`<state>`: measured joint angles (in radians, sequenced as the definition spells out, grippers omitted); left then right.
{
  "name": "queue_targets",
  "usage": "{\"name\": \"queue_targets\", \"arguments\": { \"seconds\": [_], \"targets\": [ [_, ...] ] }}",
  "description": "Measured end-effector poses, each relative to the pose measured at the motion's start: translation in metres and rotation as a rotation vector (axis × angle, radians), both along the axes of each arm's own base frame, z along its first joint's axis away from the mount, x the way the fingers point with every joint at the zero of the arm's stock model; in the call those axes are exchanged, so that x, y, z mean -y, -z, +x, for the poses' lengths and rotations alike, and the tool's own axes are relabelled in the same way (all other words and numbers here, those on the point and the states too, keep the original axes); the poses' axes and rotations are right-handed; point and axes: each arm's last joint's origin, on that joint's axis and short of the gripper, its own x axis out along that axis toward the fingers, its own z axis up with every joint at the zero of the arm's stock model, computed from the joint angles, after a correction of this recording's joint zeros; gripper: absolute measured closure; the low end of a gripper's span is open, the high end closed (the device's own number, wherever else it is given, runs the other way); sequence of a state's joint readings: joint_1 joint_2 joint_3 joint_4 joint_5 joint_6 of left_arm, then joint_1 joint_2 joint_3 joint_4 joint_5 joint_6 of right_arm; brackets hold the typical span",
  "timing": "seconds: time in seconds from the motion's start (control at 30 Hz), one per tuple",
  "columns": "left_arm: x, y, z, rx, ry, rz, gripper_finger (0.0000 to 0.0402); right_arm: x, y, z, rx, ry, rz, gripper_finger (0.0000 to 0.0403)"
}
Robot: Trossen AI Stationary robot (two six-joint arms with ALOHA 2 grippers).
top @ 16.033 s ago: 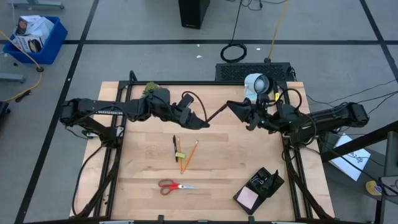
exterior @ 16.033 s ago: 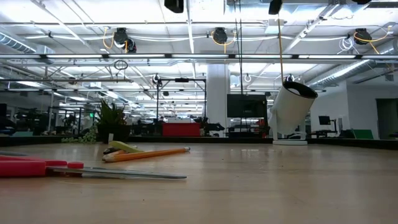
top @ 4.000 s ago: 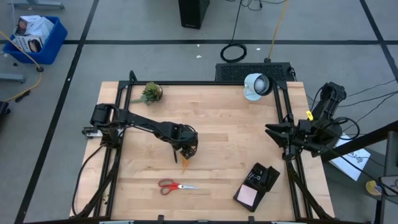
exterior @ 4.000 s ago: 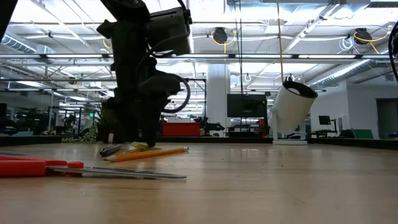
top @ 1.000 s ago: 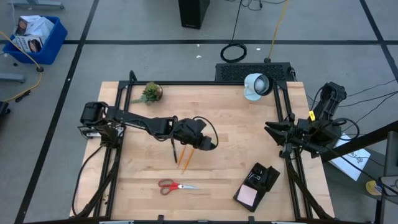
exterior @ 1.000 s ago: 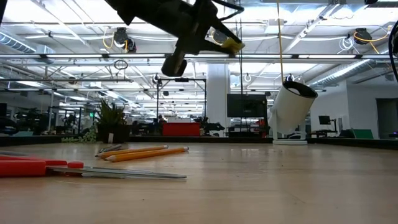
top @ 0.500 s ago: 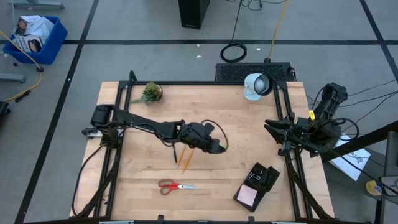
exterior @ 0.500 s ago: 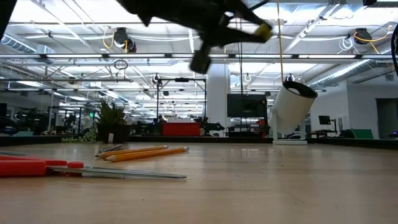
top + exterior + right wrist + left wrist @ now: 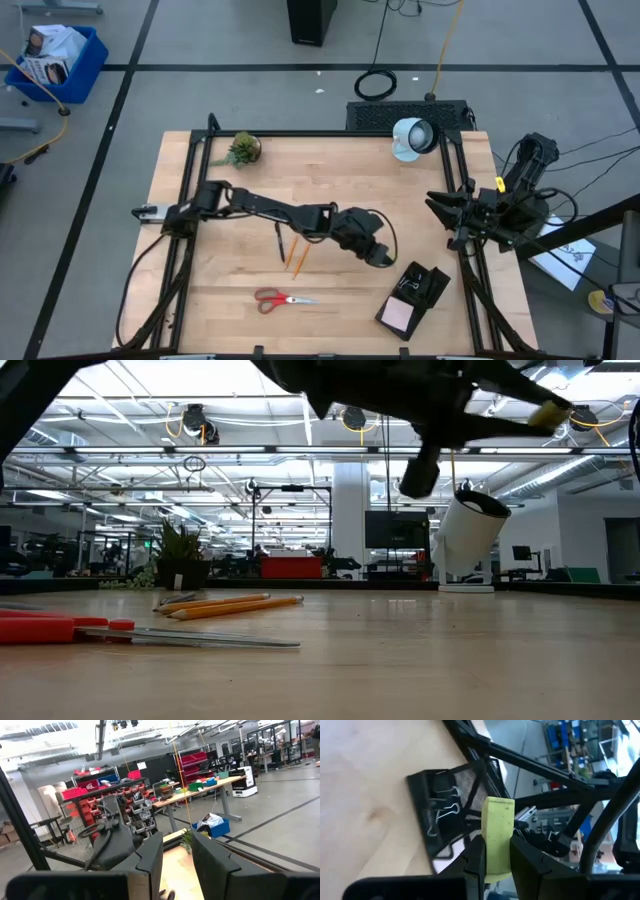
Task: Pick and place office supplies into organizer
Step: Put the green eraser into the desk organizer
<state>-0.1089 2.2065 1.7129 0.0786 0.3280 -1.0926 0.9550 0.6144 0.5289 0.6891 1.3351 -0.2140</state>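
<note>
- Left gripper (image 9: 383, 259) is out over the middle of the table, just short of the organizer (image 9: 418, 297), fingers clamped on a small yellow-green block (image 9: 496, 837) — looks like an eraser or a stubby highlighter, I can't say which.
- From the left wrist view the organizer's mesh wall (image 9: 470, 785) sits right ahead, with binder clips (image 9: 443, 802) already in one compartment.
- In the high view a pink sticky-note pad (image 9: 399, 318) lies in the organizer's near end, so I'd judge that part done.
- Left to go, by my reckoning: the yellow-green block needs dropping in, and plenty remains on the wood.
- Two orange pencils (image 9: 298, 261) and a dark pen (image 9: 281, 243) lie together mid-table, well apart from the organizer.
- Red-handled scissors (image 9: 283, 298) lie near the front edge, untouched.
- So early days, I'd say — one item in transit, four or so waiting.
- Right gripper (image 9: 440, 205) is parked off at the table's right edge beside the frame, holding nothing; from its wrist view the fingers (image 9: 148, 859) stand a little apart.
- Potted plant (image 9: 241, 149) and white lamp (image 9: 411, 137) stand along the far edge.
- Writing or brands: nothing I can read anywhere.
</note>
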Motion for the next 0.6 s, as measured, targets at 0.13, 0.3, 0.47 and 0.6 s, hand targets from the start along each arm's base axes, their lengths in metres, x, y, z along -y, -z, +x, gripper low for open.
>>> {"name": "queue_targets", "arguments": {
  "seconds": [0.13, 0.3, 0.47, 0.6],
  "targets": [
    [0.003, 0.012, 0.014, -0.027, 0.030, 0.001, 0.0334, 0.000, 0.000, 0.000, -0.007, 0.003, -0.014, 0.0310],
    [0.010, 0.023, 0.030, -0.052, 0.068, -0.006, 0.0334, 0.000, 0.000, 0.000, -0.007, 0.005, -0.014, 0.0310],
    [0.025, 0.021, 0.053, 0.015, 0.129, -0.009, 0.0334, 0.000, 0.000, 0.000, -0.006, 0.005, -0.013, 0.0310],
    [0.028, 0.028, 0.064, -0.030, 0.151, -0.015, 0.0334, 0.000, 0.000, 0.000, -0.004, 0.004, -0.007, 0.0310]
  ]
}}
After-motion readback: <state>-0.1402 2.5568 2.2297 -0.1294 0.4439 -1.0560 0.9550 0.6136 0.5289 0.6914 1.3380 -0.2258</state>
